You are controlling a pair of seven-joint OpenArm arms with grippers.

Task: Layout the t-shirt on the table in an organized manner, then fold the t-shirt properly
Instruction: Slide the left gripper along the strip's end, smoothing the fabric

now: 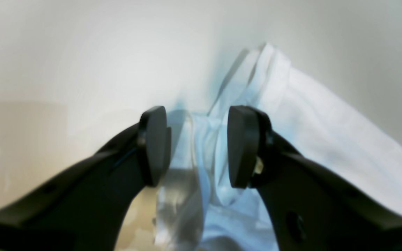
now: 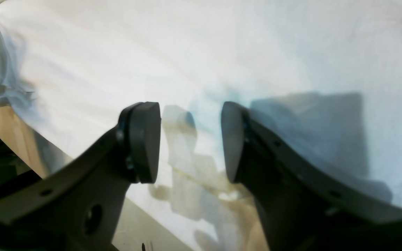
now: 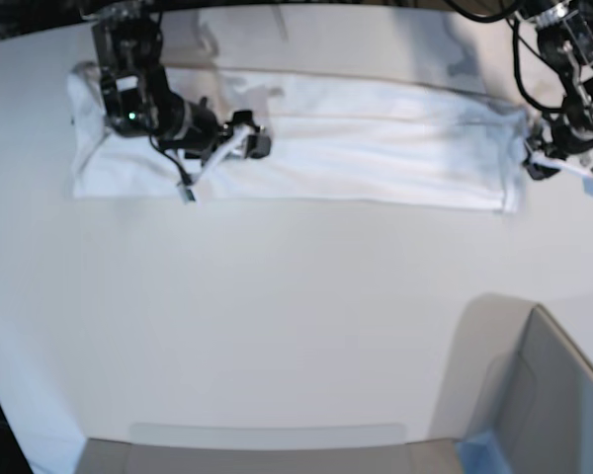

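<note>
While the t-shirt (image 3: 376,143) is lying as a long folded white band across the far part of the table (image 3: 277,326), running from about 10 o'clock to about 2 o'clock in the base view, both arms are working over it. No print is showing on the upturned cloth.

The left gripper (image 1: 197,146) is hovering at the band's 2 o'clock end; its jaws are standing wide apart, with a bunched, creased edge of the shirt lying between and beneath them, and whether the pads are touching the cloth cannot be told. The right gripper (image 2: 190,139) is reaching over the band a little to the 10 o'clock side of its middle; its jaws are likewise standing well apart above flat cloth and are holding nothing, with the shirt's near edge and a strip of bare table showing just below them.

Well apart from the shirt, a grey box (image 3: 544,395) with a blue corner is sitting at the table's 5 o'clock edge.
</note>
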